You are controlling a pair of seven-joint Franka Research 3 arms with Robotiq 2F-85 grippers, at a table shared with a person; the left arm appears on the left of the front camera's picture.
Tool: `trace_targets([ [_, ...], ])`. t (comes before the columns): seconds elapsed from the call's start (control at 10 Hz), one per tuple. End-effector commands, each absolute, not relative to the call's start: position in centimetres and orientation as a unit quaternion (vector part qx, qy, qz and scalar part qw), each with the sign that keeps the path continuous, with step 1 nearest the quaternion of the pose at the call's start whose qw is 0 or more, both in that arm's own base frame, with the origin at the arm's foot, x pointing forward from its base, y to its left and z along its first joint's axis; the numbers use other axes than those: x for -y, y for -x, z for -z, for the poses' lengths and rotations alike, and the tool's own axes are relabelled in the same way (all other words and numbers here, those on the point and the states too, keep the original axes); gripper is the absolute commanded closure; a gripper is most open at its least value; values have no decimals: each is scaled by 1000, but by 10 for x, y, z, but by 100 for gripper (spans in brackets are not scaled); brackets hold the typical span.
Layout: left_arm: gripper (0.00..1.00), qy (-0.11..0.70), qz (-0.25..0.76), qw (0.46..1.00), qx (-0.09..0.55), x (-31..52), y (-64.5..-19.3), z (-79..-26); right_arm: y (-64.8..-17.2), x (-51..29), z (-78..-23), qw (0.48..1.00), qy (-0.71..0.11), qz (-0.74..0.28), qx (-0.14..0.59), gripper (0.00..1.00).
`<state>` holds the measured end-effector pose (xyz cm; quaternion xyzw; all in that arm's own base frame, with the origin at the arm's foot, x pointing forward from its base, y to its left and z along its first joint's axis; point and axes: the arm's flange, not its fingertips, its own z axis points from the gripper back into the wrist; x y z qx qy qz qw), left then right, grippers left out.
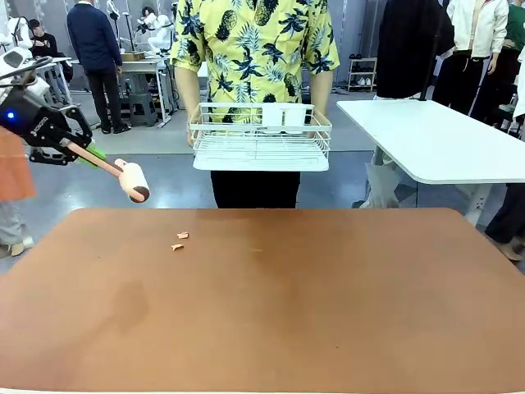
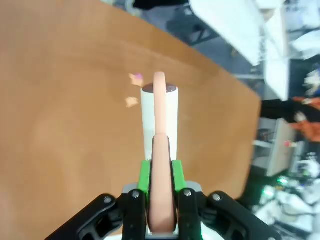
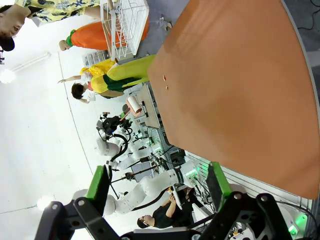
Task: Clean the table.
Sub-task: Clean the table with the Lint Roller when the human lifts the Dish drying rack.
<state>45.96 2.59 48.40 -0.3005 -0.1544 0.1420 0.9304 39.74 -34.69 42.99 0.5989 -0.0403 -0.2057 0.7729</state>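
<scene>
The reddish-brown table (image 1: 287, 312) carries two small pale scraps (image 1: 180, 241) left of its middle near the far edge. My left gripper (image 1: 82, 149) hangs above the far left corner, shut on the pink handle of a lint roller (image 1: 134, 180) whose white roll points toward the scraps without touching the top. In the left wrist view the roller (image 2: 159, 115) runs straight out from my left gripper (image 2: 161, 175), with the scraps (image 2: 133, 90) just beside its tip on the table (image 2: 60, 100). My right gripper (image 3: 157, 187) is open, holds nothing, and is off the table (image 3: 235, 75).
A person in a yellow patterned shirt stands at the far edge holding a white wire basket (image 1: 261, 139) above it. A white-topped table (image 1: 435, 139) stands at the back right. Other people move about in the background.
</scene>
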Motion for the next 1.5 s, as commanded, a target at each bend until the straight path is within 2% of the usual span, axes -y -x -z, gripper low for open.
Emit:
trace_targets([
  [0.0,81,222,-97,957,158,-31,-484,-491,-397,346,-433,774,-598,204,43,0],
  [0.3,81,122,42,982,135,-26,-495,-493,-397,346,-433,774,-598,204,43,0],
  [0.5,81,70,40,990,119,-19,-513,-479,-397,346,-433,774,-598,204,43,0],
  [0.6,81,112,16,987,114,-14,-517,-481,-397,346,-433,774,-598,204,43,0],
  [0.7,81,87,42,988,121,-18,-501,-479,-397,346,-433,774,-598,204,43,0],
  [1.1,81,88,42,988,117,-17,-507,-474,-397,346,-433,774,-598,204,43,0],
  [1.4,81,167,64,977,119,-65,-510,-458,-397,346,-433,774,-598,204,43,0],
])
